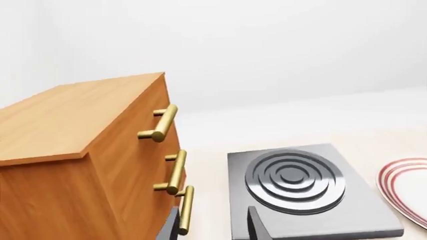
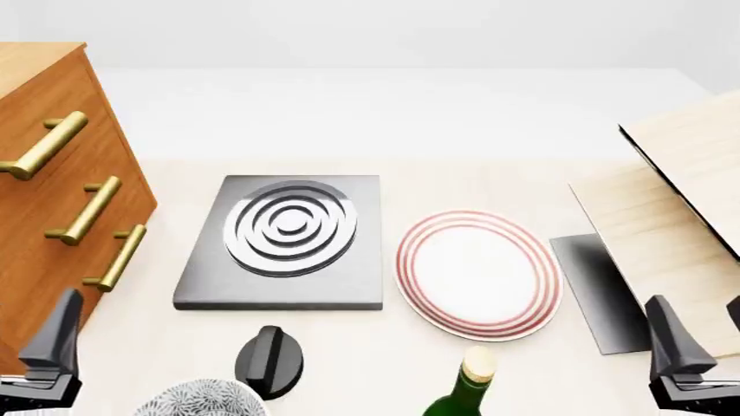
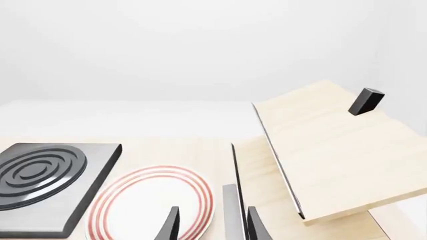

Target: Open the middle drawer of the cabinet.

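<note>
The cabinet (image 2: 35,65) is a tall orange-brown wooden chest at the table's left, with three stacked drawer fronts that look shut. The middle drawer (image 2: 35,208) carries a brass bar handle (image 2: 87,211) between the top and bottom handles. In the left wrist view the cabinet (image 1: 60,115) is close and the middle drawer's handle (image 1: 175,172) is just ahead. My left gripper (image 1: 213,226) is open and empty, and one of its fingers (image 2: 61,334) shows low by the cabinet's front. My right gripper (image 2: 699,325) is open and empty at the near right; it also shows in the right wrist view (image 3: 212,222).
A grey slab with raised rings (image 2: 283,238) lies beside the cabinet, with a red-rimmed white plate (image 2: 477,273) to its right. A black knob (image 2: 269,360), a patterned bowl (image 2: 197,400) and a green bottle (image 2: 463,390) stand at the near edge. A tilted pale wooden board (image 2: 682,217) stands at the right.
</note>
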Robot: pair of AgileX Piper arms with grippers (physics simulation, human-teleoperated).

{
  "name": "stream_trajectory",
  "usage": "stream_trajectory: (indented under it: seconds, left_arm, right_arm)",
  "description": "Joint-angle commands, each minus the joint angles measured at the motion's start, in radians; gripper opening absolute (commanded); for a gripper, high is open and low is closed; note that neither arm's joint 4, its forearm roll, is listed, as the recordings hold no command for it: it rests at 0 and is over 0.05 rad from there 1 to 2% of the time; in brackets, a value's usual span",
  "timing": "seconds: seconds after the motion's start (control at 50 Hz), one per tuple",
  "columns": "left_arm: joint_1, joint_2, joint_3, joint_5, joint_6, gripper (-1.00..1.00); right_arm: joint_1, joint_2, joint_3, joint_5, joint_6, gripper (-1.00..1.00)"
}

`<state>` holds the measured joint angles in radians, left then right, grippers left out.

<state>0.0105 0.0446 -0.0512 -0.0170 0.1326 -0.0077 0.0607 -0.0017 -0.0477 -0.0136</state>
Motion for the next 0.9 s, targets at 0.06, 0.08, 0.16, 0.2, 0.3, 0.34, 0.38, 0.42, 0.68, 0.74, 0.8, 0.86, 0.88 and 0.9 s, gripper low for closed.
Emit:
stream_trajectory:
  seconds: [0.06,0.08,0.16,0.2,0.3,0.34,0.38,0.42,0.68,0.74,0.8,0.86,0.88,0.9]
  left_arm:
    - [-0.045,0.11,-0.066,-0.072,0.038,1.0]
    - [-0.047,0.117,-0.074,-0.073,0.045,1.0]
    - [-0.054,0.145,-0.097,-0.079,0.066,1.0]
    - [-0.06,0.168,-0.105,-0.095,0.101,1.0]
    - [-0.132,0.235,-0.162,-0.115,0.261,1.0]
    - [-0.153,0.332,-0.167,-0.253,0.554,1.0]
    - [-0.158,0.357,-0.157,-0.289,0.577,1.0]
    - [-0.163,0.38,-0.151,-0.317,0.592,1.0]
    - [-0.156,0.545,-0.107,-0.5,0.662,1.0]
    - [-0.144,0.586,-0.094,-0.549,0.684,1.0]
    - [-0.138,0.6,-0.09,-0.572,0.689,1.0]
    - [-0.122,0.642,-0.068,-0.627,0.713,1.0]
    - [-0.118,0.66,-0.057,-0.655,0.729,1.0]
    - [-0.116,0.678,-0.047,-0.681,0.74,1.0]
  right_arm:
    - [0.003,-0.016,0.0,0.014,0.003,1.0]
    - [0.003,-0.017,0.0,0.014,0.003,1.0]
    - [0.003,-0.017,0.0,0.014,0.004,1.0]
    - [0.003,-0.017,0.0,0.014,0.003,1.0]
    - [0.003,-0.018,0.0,0.014,0.004,1.0]
    - [0.003,-0.016,0.0,0.014,0.003,1.0]
    - [0.003,-0.017,0.0,0.014,0.004,1.0]
    - [0.003,-0.017,0.0,0.014,0.004,1.0]
    - [0.003,-0.017,0.0,0.014,0.004,1.0]
    - [-0.008,-0.017,0.0,0.014,0.003,1.0]
    - [-0.008,-0.018,0.0,0.015,0.004,1.0]
    - [-0.008,-0.018,0.0,0.014,0.004,1.0]
    - [-0.008,-0.017,0.0,0.014,0.003,1.0]
    - [-0.008,-0.018,0.0,0.014,0.003,1.0]
